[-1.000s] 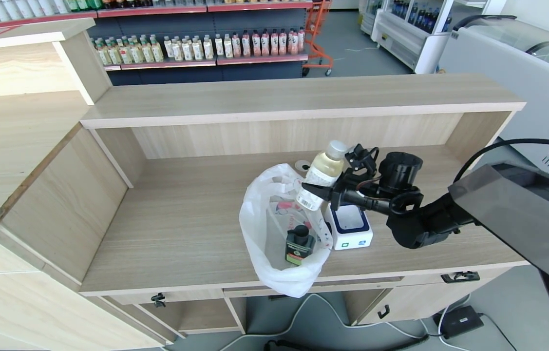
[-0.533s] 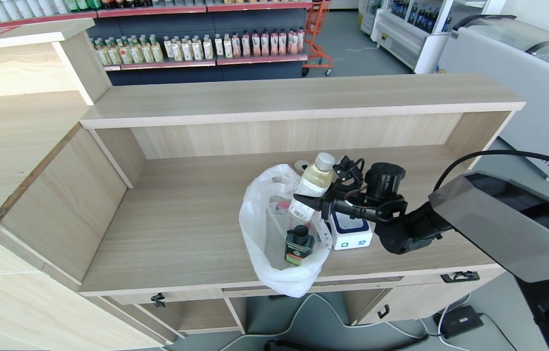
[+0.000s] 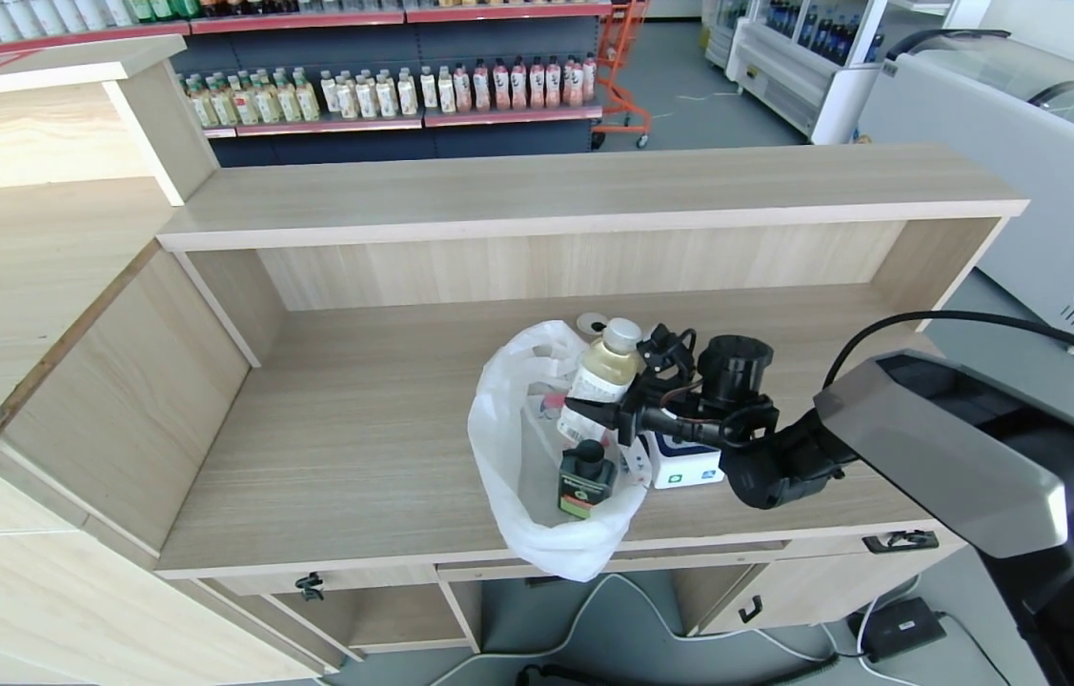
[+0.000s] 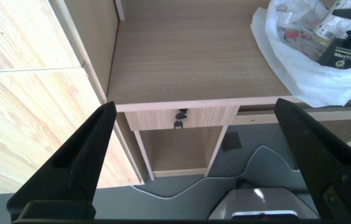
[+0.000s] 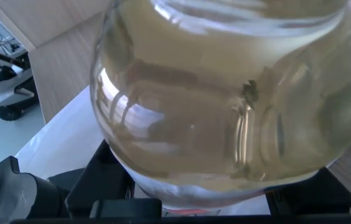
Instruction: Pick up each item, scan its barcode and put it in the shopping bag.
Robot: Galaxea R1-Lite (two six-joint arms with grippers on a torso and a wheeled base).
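Note:
A pale yellow drink bottle with a white cap is tilted over the mouth of the white plastic shopping bag, its lower end dipping inside. My right gripper is shut on the bottle's labelled lower half. In the right wrist view the bottle is very close. A dark green bottle stands inside the bag. The white scanner box sits right beside the bag, under the right arm. My left gripper hangs open off the counter's front edge, with the bag and the dark bottle farther off.
The bag stands on a wooden counter with a raised ledge behind and a side wall on the left. A small round white disc lies behind the bag. Drawers and cables are below the front edge.
My right arm has carried the yellow bottle down and to the left, from above the scanner into the bag's mouth. The bag and the dark bottle have stayed put.

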